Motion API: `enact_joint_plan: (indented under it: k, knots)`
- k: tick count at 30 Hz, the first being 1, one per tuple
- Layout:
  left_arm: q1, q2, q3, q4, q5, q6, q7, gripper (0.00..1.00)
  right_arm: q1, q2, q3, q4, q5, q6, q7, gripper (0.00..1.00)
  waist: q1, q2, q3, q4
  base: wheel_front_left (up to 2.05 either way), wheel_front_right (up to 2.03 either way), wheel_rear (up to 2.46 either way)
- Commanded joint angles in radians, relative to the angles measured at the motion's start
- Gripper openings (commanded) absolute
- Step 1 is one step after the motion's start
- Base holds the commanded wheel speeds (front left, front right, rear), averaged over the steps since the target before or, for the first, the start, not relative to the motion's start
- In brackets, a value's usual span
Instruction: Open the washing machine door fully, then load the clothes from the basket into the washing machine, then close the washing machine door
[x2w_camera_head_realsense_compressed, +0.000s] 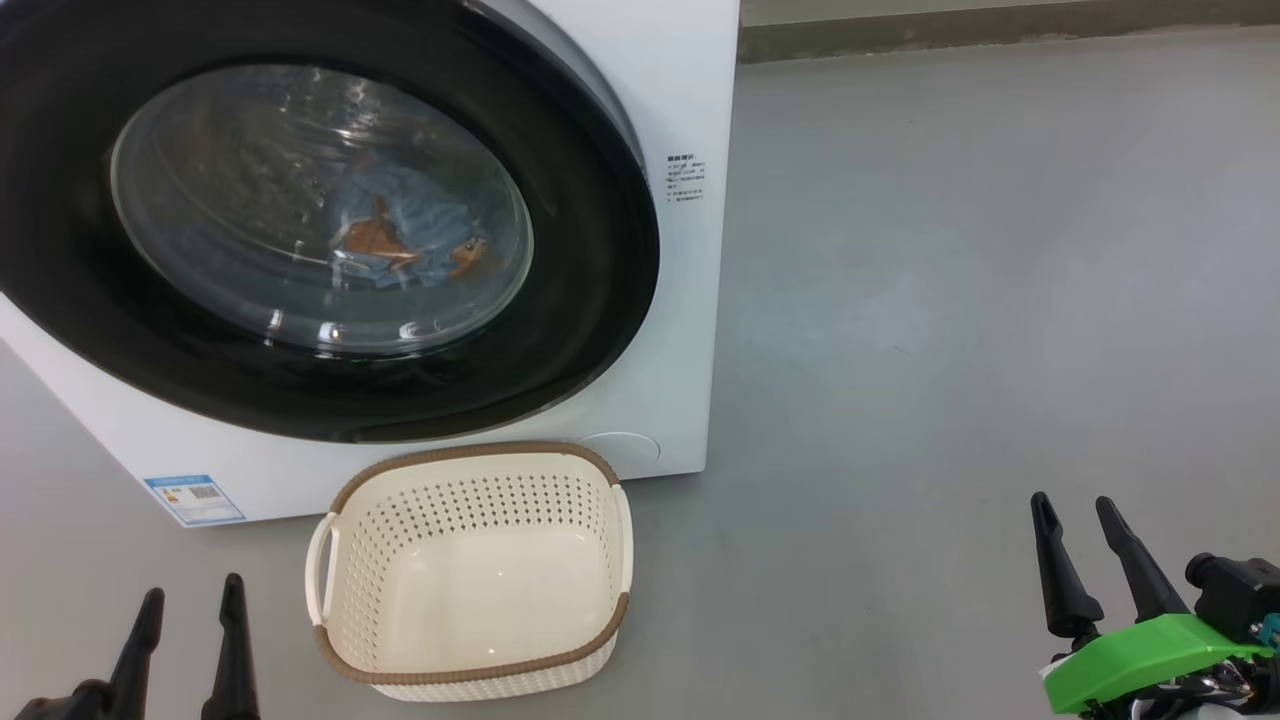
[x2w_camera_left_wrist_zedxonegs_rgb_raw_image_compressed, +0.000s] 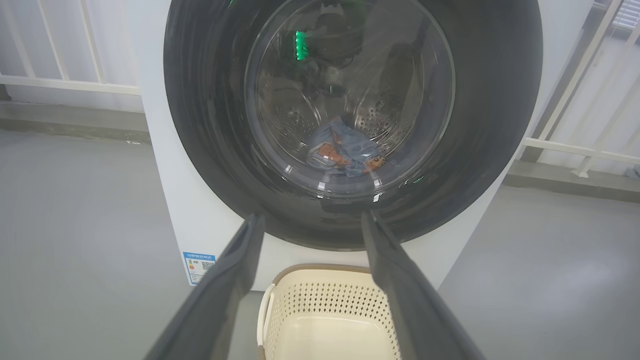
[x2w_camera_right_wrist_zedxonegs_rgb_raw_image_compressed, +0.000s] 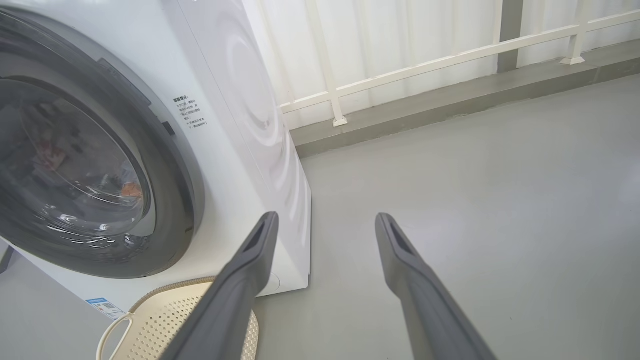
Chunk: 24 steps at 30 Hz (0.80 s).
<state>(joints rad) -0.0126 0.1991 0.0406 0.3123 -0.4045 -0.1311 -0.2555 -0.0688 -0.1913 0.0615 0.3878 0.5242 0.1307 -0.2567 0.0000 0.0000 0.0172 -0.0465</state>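
The washing machine (x2w_camera_head_realsense_compressed: 690, 90) stands white at the upper left, and its round black-ringed door (x2w_camera_head_realsense_compressed: 580, 330) lies flat against the front, shut. Behind the glass, the light blue clothes (x2w_camera_head_realsense_compressed: 410, 235) with orange-brown prints lie in the drum (x2w_camera_left_wrist_zedxonegs_rgb_raw_image_compressed: 345, 150). In front of the machine the cream basket (x2w_camera_head_realsense_compressed: 470, 650) with a brown rim stands on the floor, holding nothing. My left gripper (x2w_camera_head_realsense_compressed: 190, 595) is open at the lower left, left of the basket. My right gripper (x2w_camera_head_realsense_compressed: 1075, 510) is open at the lower right, well away from the basket. Both hold nothing.
Grey floor (x2w_camera_head_realsense_compressed: 950, 300) spreads to the right of the machine. A white railing (x2w_camera_right_wrist_zedxonegs_rgb_raw_image_compressed: 425, 65) on a low kerb runs behind and beside it. A blue label sticker (x2w_camera_head_realsense_compressed: 195, 498) sits at the machine's lower left corner.
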Motion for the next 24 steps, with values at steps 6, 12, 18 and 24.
enact_joint_plan:
  k: [6,12,18,24]
  knots:
    - [-0.010,0.023,0.036,-0.026,0.012,0.000,-0.006,1.00,-0.003,-0.018,0.022,-0.029,-0.012,0.000,-0.005,1.00,0.0000,0.0000,0.000,0.004,0.00,0.00,0.00]
    - [-0.008,0.020,0.040,-0.027,0.018,0.000,-0.006,1.00,-0.002,-0.018,0.024,-0.030,-0.012,0.000,-0.005,1.00,0.0000,0.0000,0.000,0.005,0.00,0.00,0.00]
    - [0.005,-0.036,-0.008,0.046,0.010,0.000,0.001,0.00,0.019,0.032,0.004,0.043,0.002,0.000,0.002,0.00,0.0000,0.0000,0.000,0.006,0.00,0.00,0.00]
    - [0.000,-0.041,-0.002,0.041,-0.048,0.000,0.021,0.00,0.016,0.038,-0.005,0.034,0.054,0.000,0.020,0.00,0.0016,0.0000,-0.002,0.008,0.00,0.00,0.00]
